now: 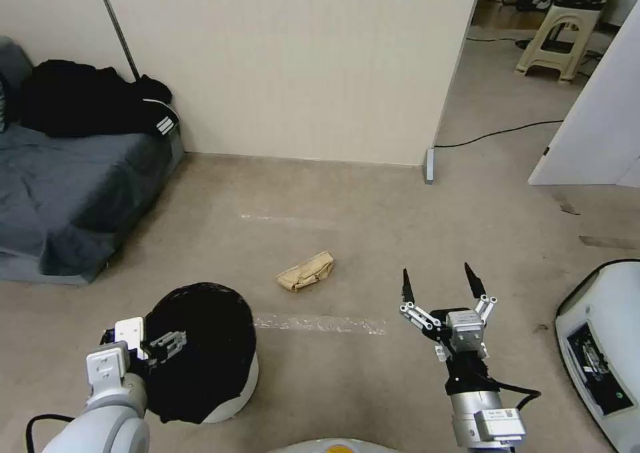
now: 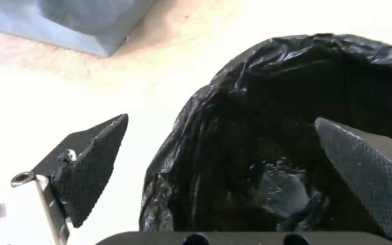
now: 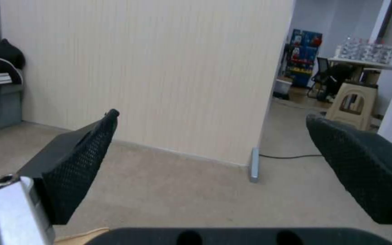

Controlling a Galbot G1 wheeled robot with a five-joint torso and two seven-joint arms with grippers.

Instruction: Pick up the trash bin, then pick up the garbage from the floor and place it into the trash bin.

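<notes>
A: At about seven o'clock on the carpeted floor (image 1: 373, 193) stands the small round white plastic trash bin (image 1: 200, 353), its crinkly black bag folded over the rim. Where is the left hand (image 2: 223, 163)?

B: Right at the bin's rim at its nine o'clock side, jaws spread wide, one finger outside the bag and the other over the opening. It grips nothing yet, so I'd judge the bin not picked up.

A: And the garbage?

B: A crumpled tan paper bag (image 1: 306, 271) lies near the floor's middle, at the bin's one o'clock, well apart from it.

A: The right hand (image 1: 443, 286)?

B: At five o'clock, fully open and empty, pointing toward the beige wall panel (image 3: 168, 68). Everything remains: lifting the bin, then collecting the bag.

A: Beyond that?

B: A grey bed (image 1: 60, 193) at nine o'clock.
</notes>
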